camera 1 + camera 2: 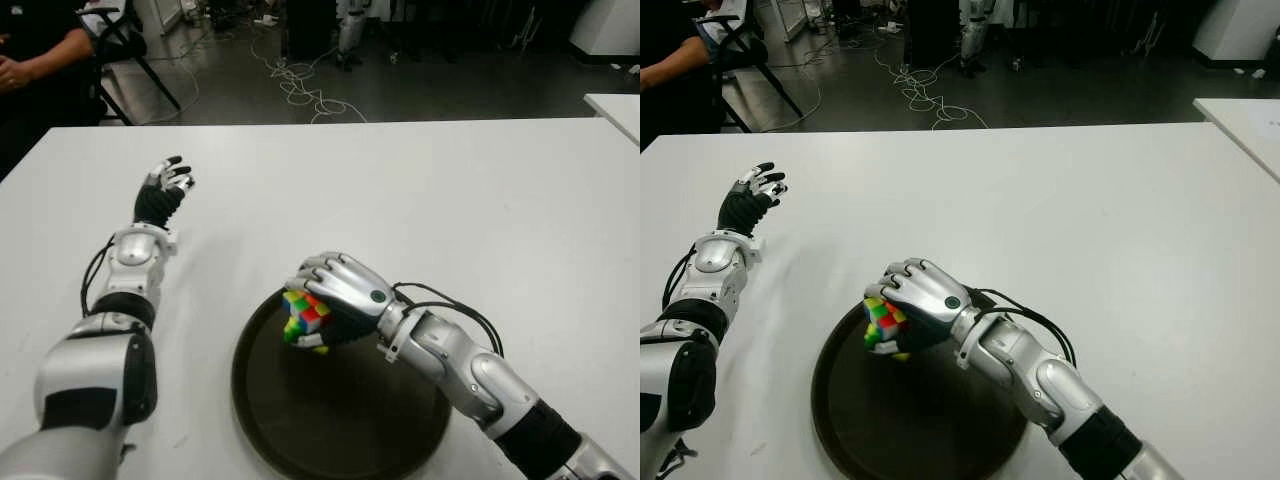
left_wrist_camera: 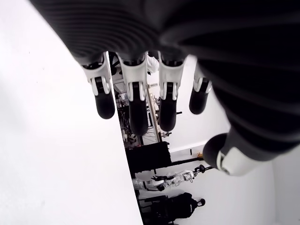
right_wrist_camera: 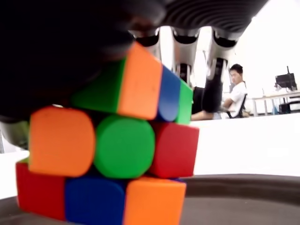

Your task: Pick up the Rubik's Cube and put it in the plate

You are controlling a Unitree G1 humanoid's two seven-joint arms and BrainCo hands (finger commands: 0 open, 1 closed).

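A broad white tabletop [image 1: 420, 190] fills the scene, with a dark workshop floor, trailing cables and a seated person [image 3: 236, 91] beyond its far edge; near the robot lies the dark round plate [image 1: 330, 420], the largest item on the surface; the right hand [image 1: 335, 290] hangs over the plate's far-left rim, its fingers [image 1: 902, 278] curled down over the Rubik's Cube [image 1: 305, 320], which they hold firmly from above; the right wrist view shows the cube close up, its lower edge low over the plate's dark floor, though whether it touches cannot be told; the left hand [image 1: 163, 190] shows well apart on the left, over bare tabletop, its fingers loosely extended and holding nothing. By the look of it the pick-up is done and the carry all but finished; what appears to remain is to settle the cube on the plate, let go and lift the hand clear.
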